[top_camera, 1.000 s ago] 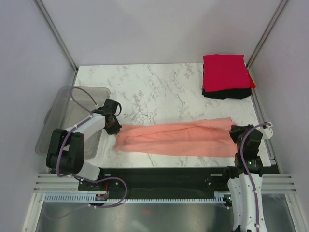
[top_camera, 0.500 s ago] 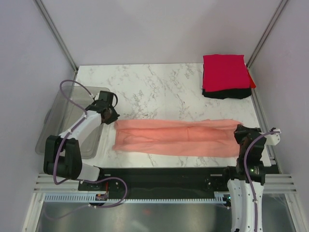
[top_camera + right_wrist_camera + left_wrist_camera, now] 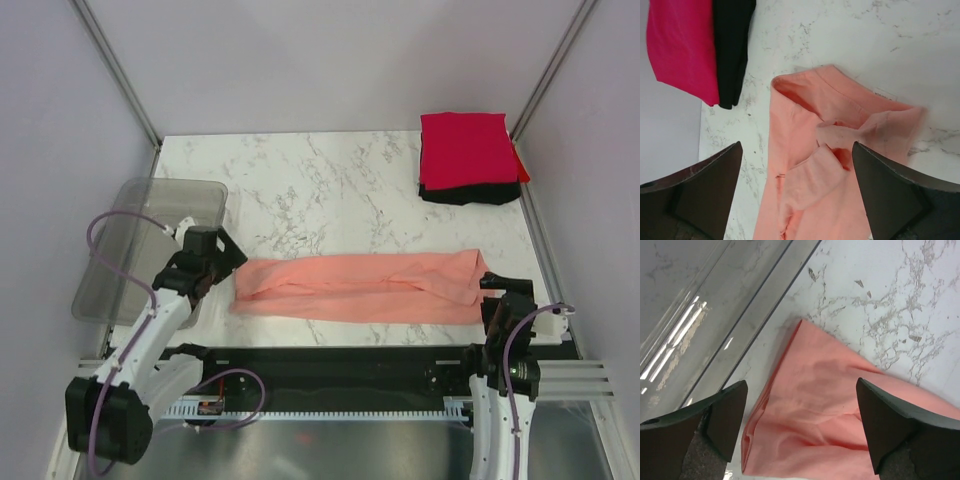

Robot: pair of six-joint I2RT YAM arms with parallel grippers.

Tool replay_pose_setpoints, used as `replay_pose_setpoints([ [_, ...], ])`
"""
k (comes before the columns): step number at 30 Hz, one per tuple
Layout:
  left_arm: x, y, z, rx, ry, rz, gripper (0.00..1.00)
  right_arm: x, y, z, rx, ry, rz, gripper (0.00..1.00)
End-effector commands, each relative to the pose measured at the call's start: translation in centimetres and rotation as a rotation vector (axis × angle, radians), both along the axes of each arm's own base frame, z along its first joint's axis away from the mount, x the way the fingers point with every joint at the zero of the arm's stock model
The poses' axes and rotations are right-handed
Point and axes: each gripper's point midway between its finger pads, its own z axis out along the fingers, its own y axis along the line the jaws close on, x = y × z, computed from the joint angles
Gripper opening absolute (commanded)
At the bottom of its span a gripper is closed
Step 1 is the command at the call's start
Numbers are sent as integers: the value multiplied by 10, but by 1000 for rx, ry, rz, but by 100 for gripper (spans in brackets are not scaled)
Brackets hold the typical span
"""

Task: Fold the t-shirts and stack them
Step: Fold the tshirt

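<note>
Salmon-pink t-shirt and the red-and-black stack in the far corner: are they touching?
Apart. The top external view shows a wide band of bare table between the salmon-pink t-shirt and the red t-shirt lying on the black t-shirt.

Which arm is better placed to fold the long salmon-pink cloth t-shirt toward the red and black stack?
Probably the left: the left gripper hovers open over the end of the salmon-pink cloth t-shirt farthest from the red and black stack and could carry it rightward. The right gripper is over the nearest end.

The salmon-pink t-shirt (image 3: 360,288), red t-shirt (image 3: 468,150), black t-shirt (image 3: 470,195); white-marbled table (image 3: 330,190).
</note>
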Motion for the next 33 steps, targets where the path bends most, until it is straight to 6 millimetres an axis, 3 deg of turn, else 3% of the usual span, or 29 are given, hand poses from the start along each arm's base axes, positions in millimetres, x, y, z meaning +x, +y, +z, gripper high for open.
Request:
replay_pose_setpoints([
  [1,-14,8,9,-35,-85,78,100,-2,-6,45,-86,-77,2,98],
  [3,-16,8,15,-48,-121,71,100,9,2,81,-147,-163,88,98],
  [5,-13,2,26,-68,-156,45,100,21,26,93,-163,-203,251,98],
  [7,-8,-6,24,-81,-128,3,100,40,40,86,-125,-194,344,97],
  [8,0,-12,29,-91,-135,-18,100,49,56,60,-59,-112,439,97],
  [10,9,-28,34,-89,-127,-102,100,57,62,38,-33,-13,500,97],
  [11,15,-36,23,-73,-78,-135,100,58,65,13,-21,103,546,98],
  [14,25,-70,12,-12,-6,-276,99,62,76,-23,-10,274,641,98],
  [16,22,-95,1,18,37,-363,99,64,81,-39,-28,368,664,98],
  [17,24,-103,1,19,44,-384,99,63,93,-46,-47,416,716,98],
  [19,18,-118,-20,16,117,-426,99,61,96,-68,-40,552,717,98],
  [23,3,-123,-55,23,218,-436,97,63,121,-103,-10,694,801,98],
  [28,-40,-119,-85,-41,322,-410,93,105,157,-113,-65,717,911,98],
  [29,-46,-117,-85,-54,319,-403,93,127,173,-114,-80,714,955,98],
  [31,-64,-115,-85,-105,308,-390,92,149,186,-119,-101,730,994,98],
  [32,-69,-116,-85,-125,303,-389,92,170,206,-123,-88,721,1066,98],
  [33,-73,-116,-84,-142,302,-390,92,178,212,-126,-84,736,1087,98],
])
